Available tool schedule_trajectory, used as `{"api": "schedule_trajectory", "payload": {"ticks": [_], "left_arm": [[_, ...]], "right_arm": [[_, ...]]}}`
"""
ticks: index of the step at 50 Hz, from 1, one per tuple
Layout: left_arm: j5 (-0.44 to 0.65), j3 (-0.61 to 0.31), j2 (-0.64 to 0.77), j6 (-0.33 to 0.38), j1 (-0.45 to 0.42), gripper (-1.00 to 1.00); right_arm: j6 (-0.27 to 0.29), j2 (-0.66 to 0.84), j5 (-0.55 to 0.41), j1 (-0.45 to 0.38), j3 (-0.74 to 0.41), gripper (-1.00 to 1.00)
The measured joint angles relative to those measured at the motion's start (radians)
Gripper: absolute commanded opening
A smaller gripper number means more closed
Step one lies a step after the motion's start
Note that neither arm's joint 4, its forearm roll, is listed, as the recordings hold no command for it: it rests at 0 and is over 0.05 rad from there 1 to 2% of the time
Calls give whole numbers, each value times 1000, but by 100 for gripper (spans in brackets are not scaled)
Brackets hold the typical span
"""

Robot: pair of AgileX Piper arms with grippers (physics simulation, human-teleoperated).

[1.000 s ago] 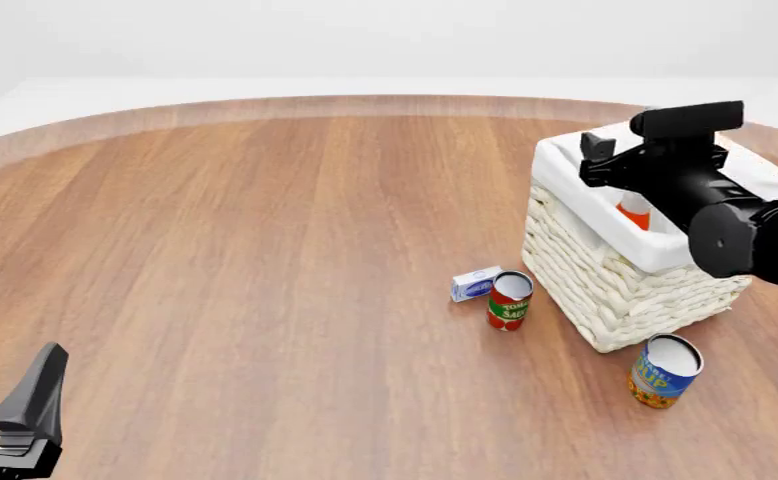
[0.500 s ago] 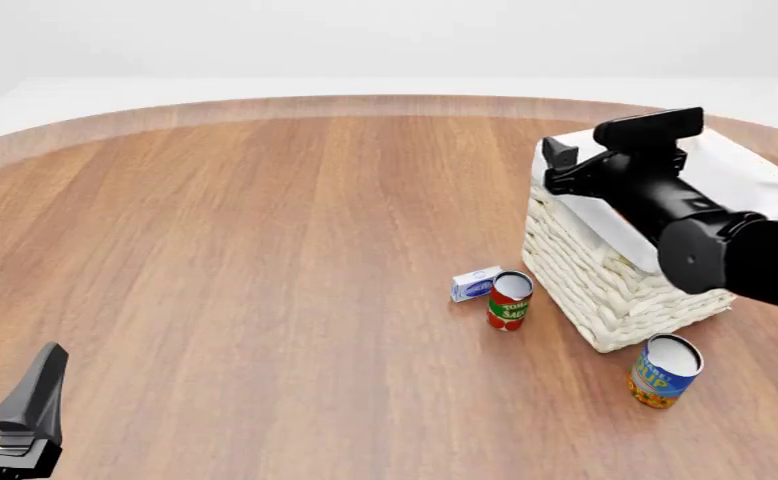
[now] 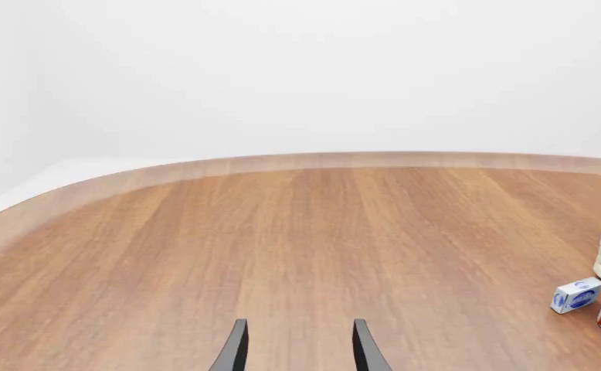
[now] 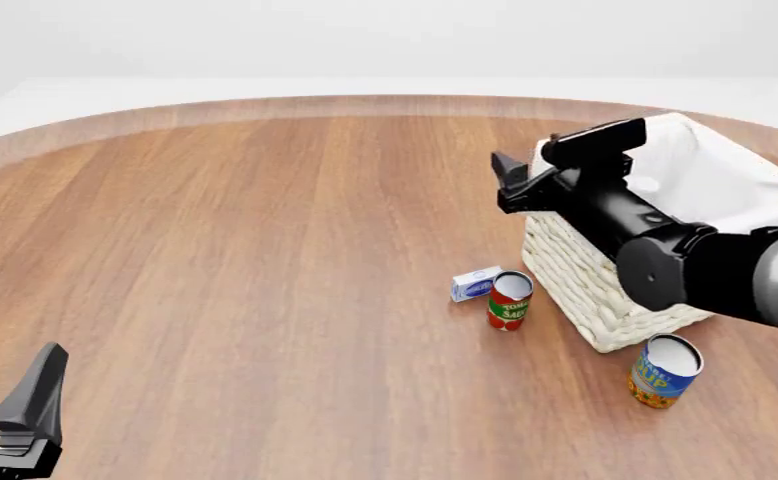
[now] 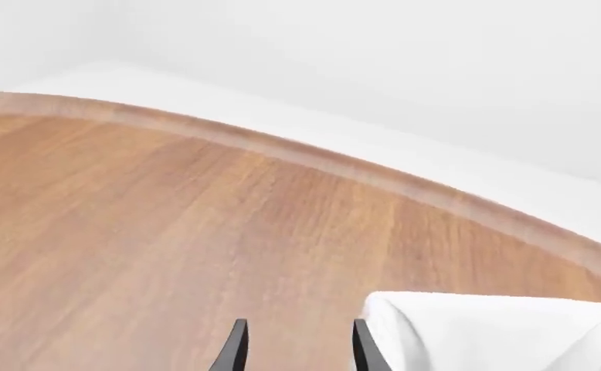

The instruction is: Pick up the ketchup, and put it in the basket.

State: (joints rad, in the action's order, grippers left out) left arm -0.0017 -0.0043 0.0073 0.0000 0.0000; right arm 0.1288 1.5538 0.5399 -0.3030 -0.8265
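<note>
Standing at the table's (image 4: pixel 256 250) right side, the basket (image 4: pixel 589 290) is a square box of cream woven wicker with a white cloth liner (image 4: pixel 709 170) folded over its rim. Its inside is mostly blocked by the right arm (image 4: pixel 683 260), which crosses over the near-left part; only bare white cloth shows in what remains. The ketchup cannot be seen in any view, so whether it lies in the basket cannot be told.

The right gripper (image 4: pixel 512 182) hangs above the basket's left corner, fingers apart with nothing between them; the right wrist view shows two thin dark fingertips (image 5: pixel 238 348) with a clear gap and a fold of liner beside them. The left gripper (image 4: pixel 22 415) sits at the bottom-left corner of the front view, partly cut off by the frame. Its wrist view shows two dark fingertips (image 3: pixel 235 352) spread over bare wood, holding nothing.

Just left of the basket stands a red-and-green can (image 4: pixel 509 300) with a silver top, and a small blue-and-white box (image 4: pixel 475 284) lies touching or nearly touching it. A blue-and-orange can (image 4: pixel 663 371) stands near the basket's front corner, tilted slightly. In the left wrist view the basket and the red can are cut off at the edge.

The table is rectangular, with smooth wood grain and a paler rim.
</note>
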Motion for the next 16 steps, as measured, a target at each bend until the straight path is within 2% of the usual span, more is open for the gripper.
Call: {"api": "schedule_trajectory", "payload": {"ticks": [16], "left_arm": [[0, 0, 0, 0, 0, 100]], "right_arm": [[32, 27, 4, -96, -16, 100]]}}
